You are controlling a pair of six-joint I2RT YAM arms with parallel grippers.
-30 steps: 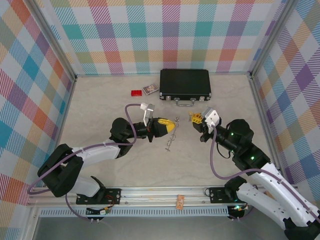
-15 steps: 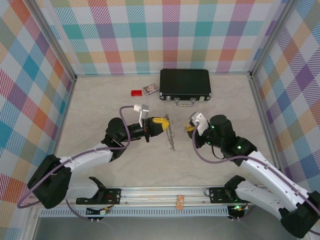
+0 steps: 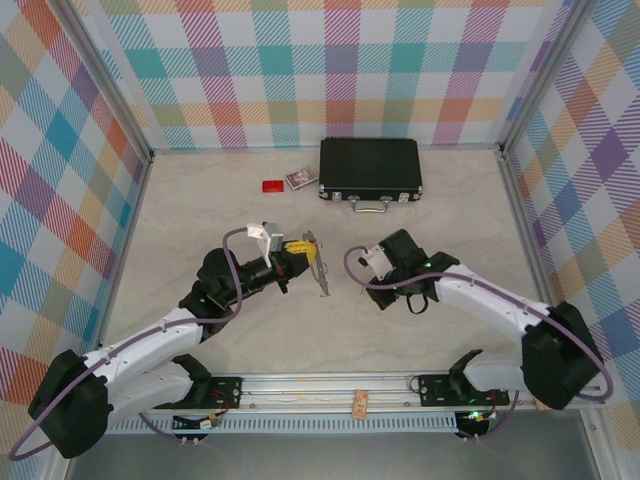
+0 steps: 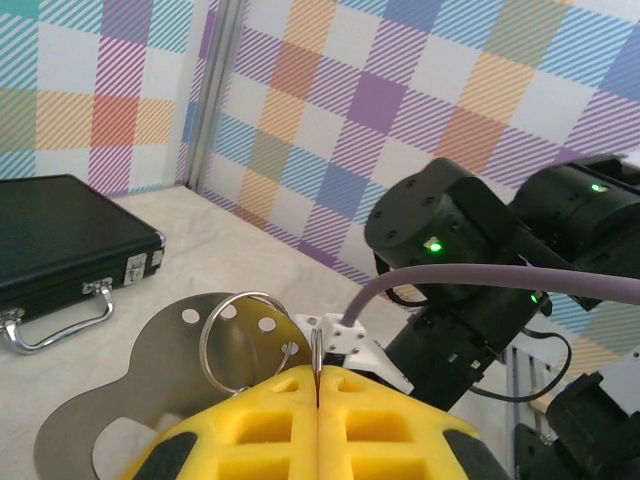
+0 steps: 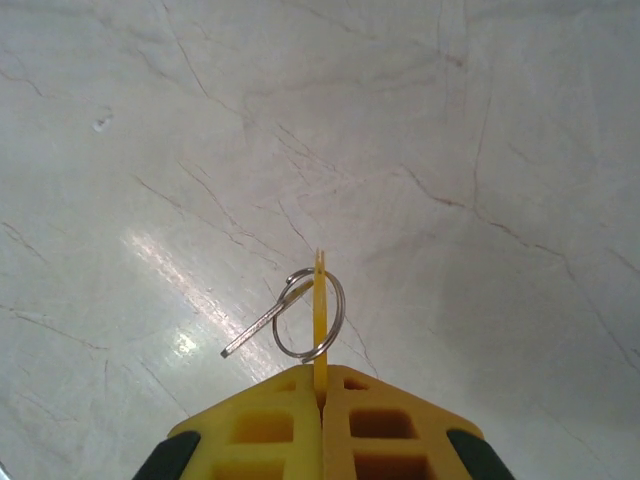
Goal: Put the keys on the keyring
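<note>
My left gripper (image 3: 300, 249) (image 4: 317, 374) is shut on the keyring (image 3: 320, 266), a thin grey metal loop seen edge-on (image 4: 317, 350) between the yellow fingertips. A round wire ring (image 4: 245, 340) and a perforated metal plate (image 4: 185, 365) hang beside it on the left. My right gripper (image 5: 322, 376) points down at the table and is shut on the keys. The yellow key (image 5: 319, 300) stands edge-on between the fingertips. A small split ring (image 5: 335, 318) on it carries the silver key (image 5: 258, 335), which hangs out to the left. The right wrist (image 3: 400, 262) sits just right of the keyring.
A black case (image 3: 370, 167) (image 4: 60, 235) with a silver handle (image 3: 369, 207) lies at the back. A small red block (image 3: 272, 186) and a small card (image 3: 301, 178) lie to its left. Plaid walls enclose the marbled table (image 3: 440, 330).
Both arms have moved left. The left gripper has drawn back with the keyring. The right gripper has moved down towards the table with the keys and turned downward.
</note>
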